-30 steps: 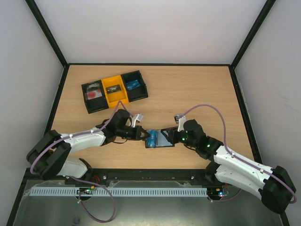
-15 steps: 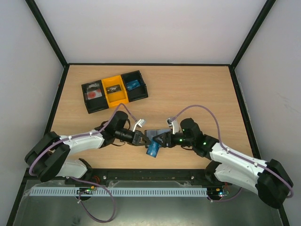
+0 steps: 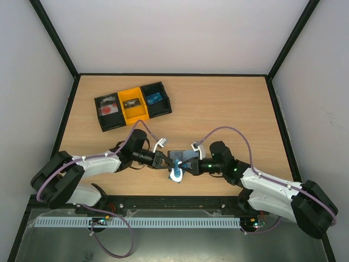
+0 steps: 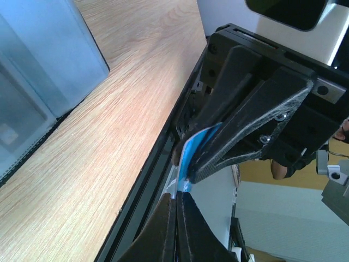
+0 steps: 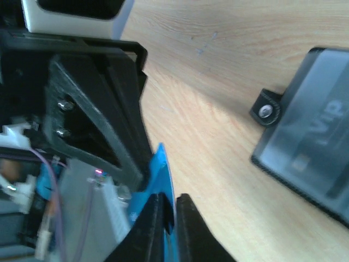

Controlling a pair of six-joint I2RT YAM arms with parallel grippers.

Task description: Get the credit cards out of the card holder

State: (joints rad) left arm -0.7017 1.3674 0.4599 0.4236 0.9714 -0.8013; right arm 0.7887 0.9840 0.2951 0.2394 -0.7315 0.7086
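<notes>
credit card (image 3: 175,173): between left tool (image 3: 164,162) and right tool (image 3: 187,166) tips | card holder (image 3: 179,156): on desk (image 3: 229,109), just beyond the two tools | tray (image 3: 134,114): on desk, well beyond left tool, to its left

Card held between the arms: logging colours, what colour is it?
The card is light blue, clearest in the right wrist view.

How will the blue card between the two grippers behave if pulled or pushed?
The blue card looks thin, so likely light. It seems slightly bowed, so probably springy, not rigid. Its smooth face may slip in the jaws.
</notes>
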